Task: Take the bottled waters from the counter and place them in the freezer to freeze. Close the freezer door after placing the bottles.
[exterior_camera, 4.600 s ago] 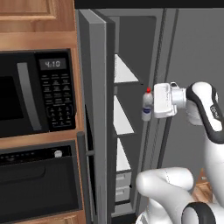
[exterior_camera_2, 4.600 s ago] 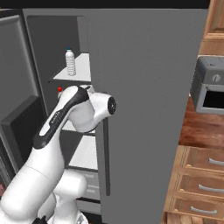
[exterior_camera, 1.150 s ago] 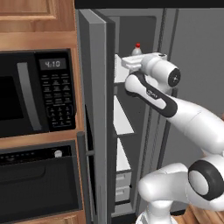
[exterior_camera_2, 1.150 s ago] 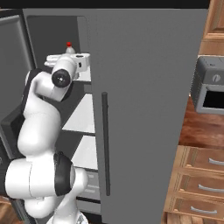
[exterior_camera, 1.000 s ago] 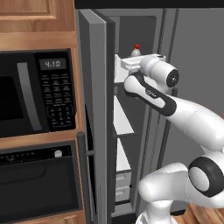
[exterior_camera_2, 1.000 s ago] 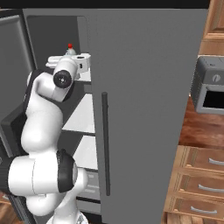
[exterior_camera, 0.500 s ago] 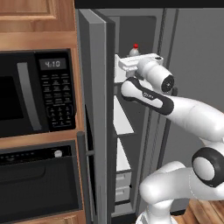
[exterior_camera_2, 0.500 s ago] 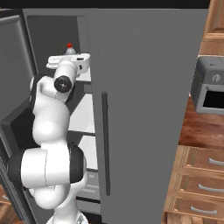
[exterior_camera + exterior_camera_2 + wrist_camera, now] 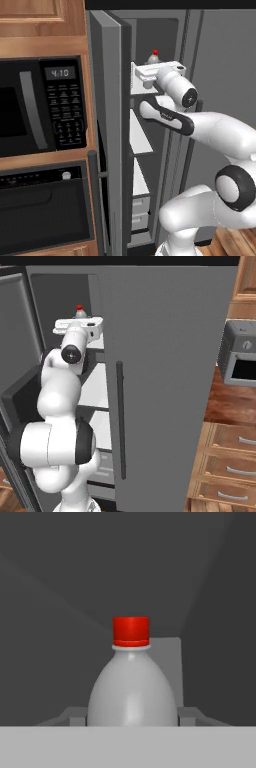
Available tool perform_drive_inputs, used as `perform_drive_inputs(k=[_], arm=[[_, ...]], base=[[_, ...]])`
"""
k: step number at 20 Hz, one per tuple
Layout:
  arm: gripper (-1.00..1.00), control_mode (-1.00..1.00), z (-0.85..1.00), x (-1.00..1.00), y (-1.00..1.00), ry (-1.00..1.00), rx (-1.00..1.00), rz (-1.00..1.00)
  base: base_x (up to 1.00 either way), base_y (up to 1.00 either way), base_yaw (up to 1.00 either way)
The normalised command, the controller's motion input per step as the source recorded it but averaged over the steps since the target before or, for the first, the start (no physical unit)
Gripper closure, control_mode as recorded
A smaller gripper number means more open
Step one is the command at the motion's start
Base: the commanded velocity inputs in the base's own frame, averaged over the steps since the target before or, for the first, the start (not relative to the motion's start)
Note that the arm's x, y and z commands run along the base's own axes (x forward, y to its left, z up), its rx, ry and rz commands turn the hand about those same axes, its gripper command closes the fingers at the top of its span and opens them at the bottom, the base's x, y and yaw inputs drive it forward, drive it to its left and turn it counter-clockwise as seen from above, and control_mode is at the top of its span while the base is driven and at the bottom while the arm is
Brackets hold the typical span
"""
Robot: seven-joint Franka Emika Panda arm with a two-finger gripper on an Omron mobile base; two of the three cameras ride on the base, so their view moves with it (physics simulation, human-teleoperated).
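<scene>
Arm pushed deeper into freezer [image 9: 150,130]; fingers [image 9: 131,714] clamped on one red-capped bottle [image 9: 131,682], upright.

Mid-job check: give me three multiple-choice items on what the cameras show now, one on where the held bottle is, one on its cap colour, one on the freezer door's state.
1. Where is the bottle that the gripper holds?
A. On the counter
B. Up inside the freezer at its top shelf
C. In the microwave

2. What colour is its cap?
A. Teal
B. Black
C. Red

3. How does the freezer door stand?
A. Open
B. Shut
C. Taken off

Key: 1 B, the gripper holds the bottle inside the freezer, level with the top shelf. 2 C, the hand view shows the cap red. 3 A, the freezer door is swung out beside the microwave.
</scene>
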Motion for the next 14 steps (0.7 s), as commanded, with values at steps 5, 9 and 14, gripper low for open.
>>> perform_drive_inputs(k=[5, 9, 14], arm=[[1.00, -1.00, -0.55, 0.08, 0.00, 0.07, 0.00, 0.00], [1.00, -1.00, -0.36, -0.15, 0.01, 0.01, -0.01, -0.04], [1.00, -1.00, 0.12, -0.02, 0.01, -0.06, 0.01, -0.21]], base=[[0.00, 0.00, 0.00], [0.00, 0.00, 0.00], [0.00, 0.00, 0.00]])
